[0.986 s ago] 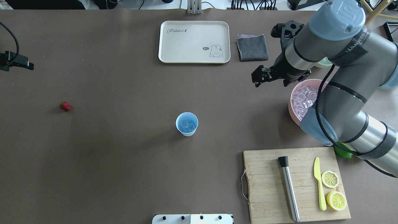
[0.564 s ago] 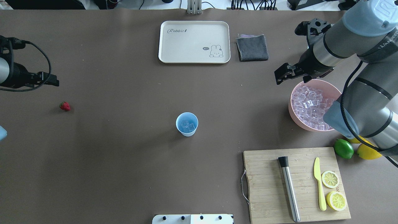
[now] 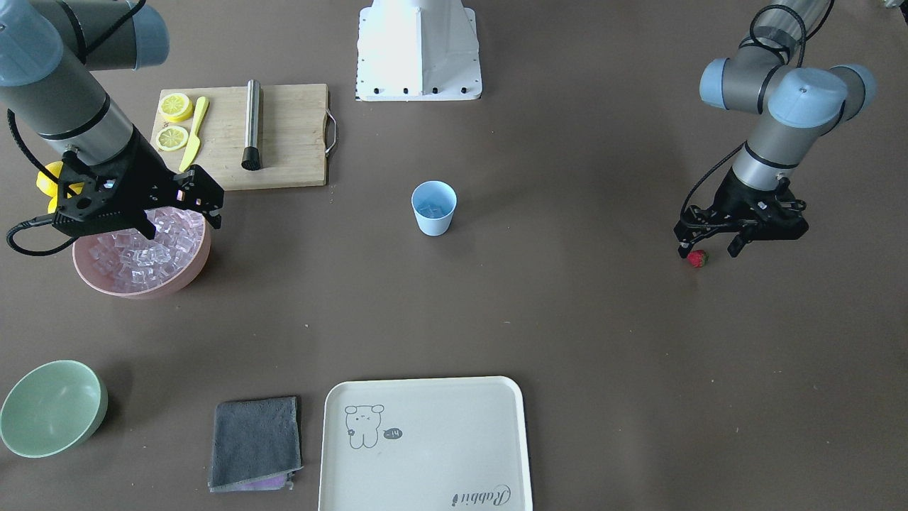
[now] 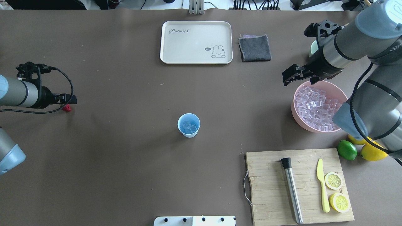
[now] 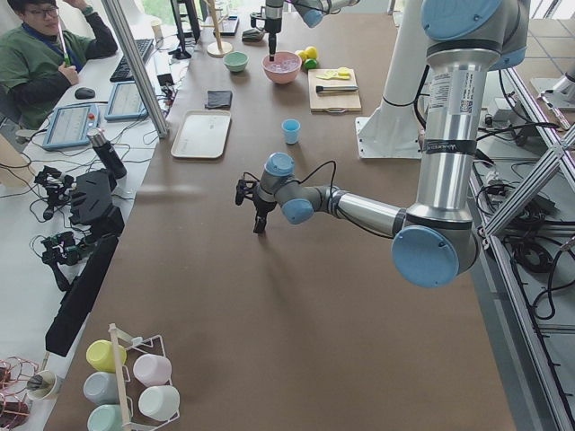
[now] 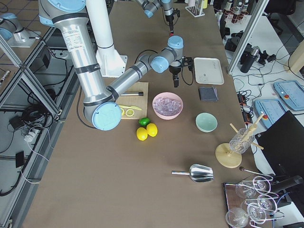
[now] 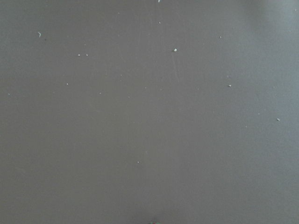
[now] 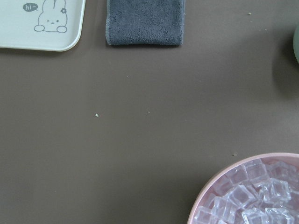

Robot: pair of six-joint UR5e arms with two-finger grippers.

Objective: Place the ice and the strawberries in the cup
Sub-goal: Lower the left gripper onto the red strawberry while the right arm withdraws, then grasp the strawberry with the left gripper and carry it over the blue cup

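Matte brown tabletop [image 4: 125, 163], smooth, lightly flecked with crumbs.

Cup [image 4: 188, 125]: pale blue plastic, tapered, no handle. It is set upright near the table's middle, well apart from all else. A few cubes of ice [image 4: 190, 126], clear and glassy, are seen inside it. A heap of like cubes is held in a round pink bowl [image 4: 294, 105] on the robot's right.

Strawberry [image 3: 697, 258]: small and red, laid on the bare table far to the robot's left.

Left gripper [image 3: 708, 250]: black, hung over the berry with its fingers spread apart. The berry is seen between them, closer to one finger. Contact cannot be judged.

Right gripper [image 4: 299, 79]: fingers likewise spread, nothing held, poised at the pink bowl's rim on the side away from the robot.

Tray [image 4: 188, 40]: cream, rectangular, rounded corners, rabbit drawing, placed at the far edge.

Cloth [image 4: 254, 48]: grey, napped, folded, just beside the tray.

Green bowl [image 3: 53, 406]: pale, round, beyond the pink bowl.

Cutting board [image 4: 270, 194]: slatted bamboo with a wire loop. A steel rod [image 4: 292, 191] with a black end, a yellow knife [image 4: 323, 185] and two lemon halves [image 4: 333, 180] are laid on it.

Lime [image 4: 347, 150] and two whole lemons [image 4: 372, 153]: glossy, set between board and pink bowl.
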